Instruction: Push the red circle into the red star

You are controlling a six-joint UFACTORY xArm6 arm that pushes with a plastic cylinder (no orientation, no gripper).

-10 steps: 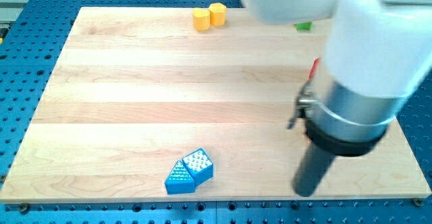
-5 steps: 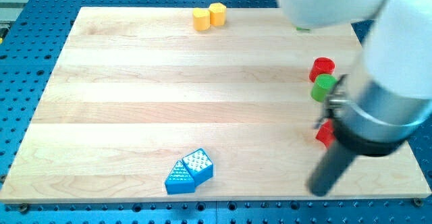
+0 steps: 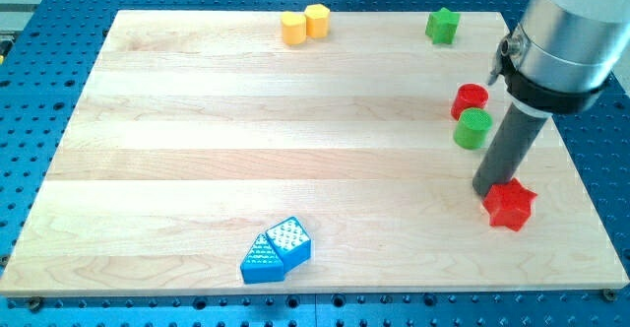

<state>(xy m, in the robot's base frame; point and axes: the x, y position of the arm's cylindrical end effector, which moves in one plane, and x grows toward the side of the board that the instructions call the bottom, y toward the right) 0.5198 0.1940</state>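
**A:** Where's your tip sitting against the red star?

**B:** Your tip (image 3: 486,191) is right at the red star (image 3: 510,205), on the star's upper-left edge, touching it or just short of touching; you can't tell which from here. The rod (image 3: 505,152) holds nothing, it's a bare stick with no jaws to open or close.

**A:** And the red circle?

**B:** The red circle (image 3: 470,99) lies well above the red star, toward the view's top and slightly to the view's left. The green circle (image 3: 473,128) sits just below it, touching or nearly so, squarely between red circle and red star.

**A:** So which way does your push run?

**B:** Downward and a touch to the view's right, from circle toward star. Right now your tip is on the wrong side: it's below the red circle, next to the star. You'd likely need to get above the circle, and that green circle in the lane looks like trouble.

**A:** Arm pose?

**B:** The rod stands close to upright, leaning slightly toward the view's upper right, with the grey arm body (image 3: 573,27) up there, above and right of the star.
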